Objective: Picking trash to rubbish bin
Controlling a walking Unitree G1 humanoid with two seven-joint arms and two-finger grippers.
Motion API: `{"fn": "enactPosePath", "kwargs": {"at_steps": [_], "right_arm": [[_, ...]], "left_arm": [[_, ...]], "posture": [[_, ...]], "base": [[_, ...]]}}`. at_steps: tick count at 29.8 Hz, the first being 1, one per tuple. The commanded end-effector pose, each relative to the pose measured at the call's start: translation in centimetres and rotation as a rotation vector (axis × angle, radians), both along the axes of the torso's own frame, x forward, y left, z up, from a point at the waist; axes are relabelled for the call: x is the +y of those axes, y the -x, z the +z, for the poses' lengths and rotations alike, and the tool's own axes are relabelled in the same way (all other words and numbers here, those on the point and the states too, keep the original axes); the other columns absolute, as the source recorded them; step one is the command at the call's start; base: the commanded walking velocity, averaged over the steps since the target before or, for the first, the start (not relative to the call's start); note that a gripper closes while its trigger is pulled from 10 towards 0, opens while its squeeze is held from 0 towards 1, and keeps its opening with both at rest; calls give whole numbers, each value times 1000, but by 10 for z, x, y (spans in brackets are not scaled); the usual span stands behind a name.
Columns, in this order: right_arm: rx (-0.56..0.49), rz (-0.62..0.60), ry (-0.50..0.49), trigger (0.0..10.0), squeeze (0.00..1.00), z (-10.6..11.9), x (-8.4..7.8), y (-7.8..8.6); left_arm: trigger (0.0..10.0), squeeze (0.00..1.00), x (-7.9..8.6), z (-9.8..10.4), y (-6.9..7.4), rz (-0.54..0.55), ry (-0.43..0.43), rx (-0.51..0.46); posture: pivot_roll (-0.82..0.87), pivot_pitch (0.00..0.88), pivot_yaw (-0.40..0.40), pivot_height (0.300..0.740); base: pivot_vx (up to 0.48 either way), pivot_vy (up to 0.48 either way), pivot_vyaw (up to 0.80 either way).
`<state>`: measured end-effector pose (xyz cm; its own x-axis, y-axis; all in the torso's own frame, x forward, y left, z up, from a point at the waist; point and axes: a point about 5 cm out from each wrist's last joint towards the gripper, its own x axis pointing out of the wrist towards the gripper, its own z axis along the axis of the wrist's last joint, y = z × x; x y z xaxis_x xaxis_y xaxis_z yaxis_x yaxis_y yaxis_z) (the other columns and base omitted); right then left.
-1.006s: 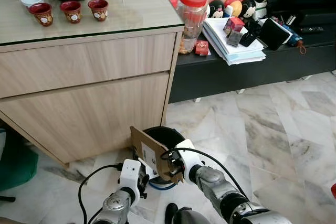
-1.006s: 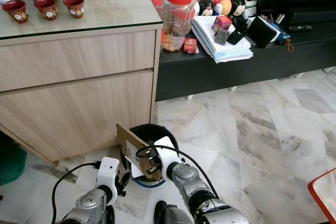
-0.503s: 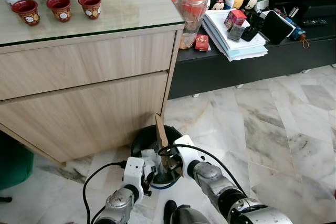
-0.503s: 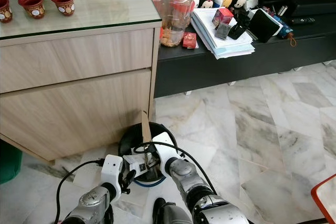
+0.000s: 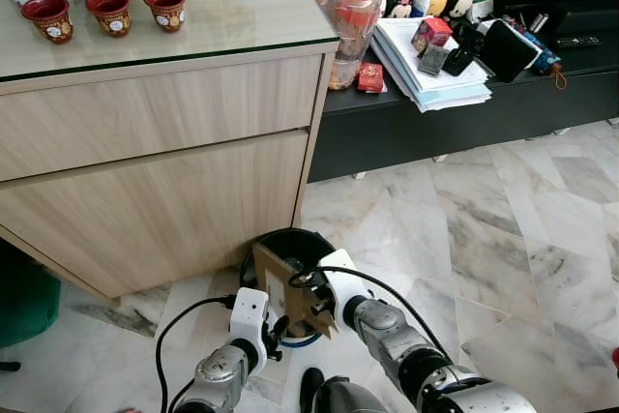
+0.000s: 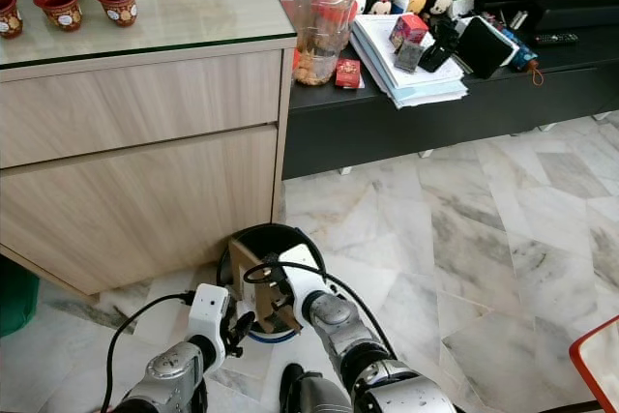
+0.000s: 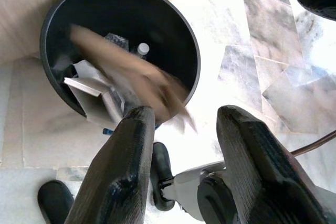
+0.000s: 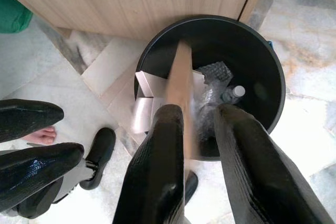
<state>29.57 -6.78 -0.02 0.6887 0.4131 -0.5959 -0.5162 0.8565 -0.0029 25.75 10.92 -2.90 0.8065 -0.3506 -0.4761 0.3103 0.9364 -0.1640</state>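
A black round rubbish bin (image 5: pixel 290 242) stands on the marble floor against the wooden cabinet. White paper, bubble wrap and a clear bottle (image 8: pixel 234 93) lie inside it. My right gripper (image 5: pixel 315 310) is open and has let go of a brown cardboard piece (image 5: pixel 283 286), which is falling into the bin. In the right wrist view the cardboard (image 8: pixel 180 80) runs edge-on below the fingers (image 8: pixel 157 171). My left gripper (image 5: pixel 277 329) is open just left of the cardboard, with nothing between its fingers (image 7: pixel 126 161); the bin (image 7: pixel 50 30) lies below it.
The wooden cabinet (image 5: pixel 164 171) with a glass top carries red cups (image 5: pixel 106 12). A low black bench (image 5: pixel 455 123) holds jars, papers and small items. Marble floor opens to the right. A red object (image 6: pixel 595 365) sits at the far right, a person's bare foot (image 8: pixel 41 136) near the bin.
The cardboard stood upright over the bin half a second ago; now it tilts left and falls free of my right gripper. The left gripper has hardly moved.
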Motion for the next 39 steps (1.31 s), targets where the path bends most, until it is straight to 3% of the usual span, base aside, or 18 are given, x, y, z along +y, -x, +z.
{"fn": "enactPosePath", "kwargs": {"at_steps": [1, 6, 7, 13, 17, 19, 22, 24, 27, 29, 33, 39], "right_arm": [[19, -10, 8, 10000, 1000, -3, -1, 2], [0, -31, 9, 10000, 1000, -1, -2, 0], [-3, -34, 9, 10000, 0, 0, -2, -1], [-10, -32, -15, 10000, 0, 1, -2, -2], [-21, -108, -120, 10000, 0, 4, -32, -7], [-23, -126, -131, 10000, 0, 4, -39, -8], [-12, -231, -153, 10000, 0, 1, -68, -6], [16, -333, -168, 10000, 0, -6, -93, 2], [35, -396, -165, 10000, 0, -13, -107, 10], [41, -409, -167, 10000, 0, -15, -109, 12], [101, -530, -188, 10000, 0, -30, -124, 31], [140, -613, -189, 10000, 0, -41, -133, 47]], "left_arm": [[10000, 0, -6, -1, 3, -9, 22, 5], [10000, 0, -5, -1, 3, -3, 19, 4], [10000, 0, -4, -1, 3, 0, 17, 3], [10000, 0, -1, -2, 3, 19, -2, 1], [10000, 0, 25, -8, 8, 158, -127, 2], [10000, 0, 29, -10, 10, 178, -140, 8], [10000, 0, 42, -13, 14, 277, -165, 15], [10000, 0, 56, -15, 19, 360, -191, 20], [10000, 0, 64, -17, 24, 411, -219, 25], [10000, 0, 66, -18, 26, 425, -226, 23], [10000, 0, 78, -22, 38, 505, -288, 22], [10000, 0, 79, -35, 57, 497, -335, 97]], "posture": [[77, 258, -186, 740], [79, 257, -186, 740], [80, 257, -187, 740], [81, 258, -187, 740], [68, 251, -184, 740], [62, 250, -183, 740], [55, 247, -180, 740], [47, 237, -174, 740], [46, 229, -165, 740], [45, 228, -164, 740], [43, 214, -150, 740], [44, 199, -145, 740]], "base": [[0, 0, 0], [0, 0, 0], [0, 0, 0], [0, 0, 0], [0, 0, 0], [0, 0, 0], [0, 0, 0], [0, 0, 0], [0, 0, 0], [0, 0, 0], [0, 0, 0], [0, 0, 0]]}}
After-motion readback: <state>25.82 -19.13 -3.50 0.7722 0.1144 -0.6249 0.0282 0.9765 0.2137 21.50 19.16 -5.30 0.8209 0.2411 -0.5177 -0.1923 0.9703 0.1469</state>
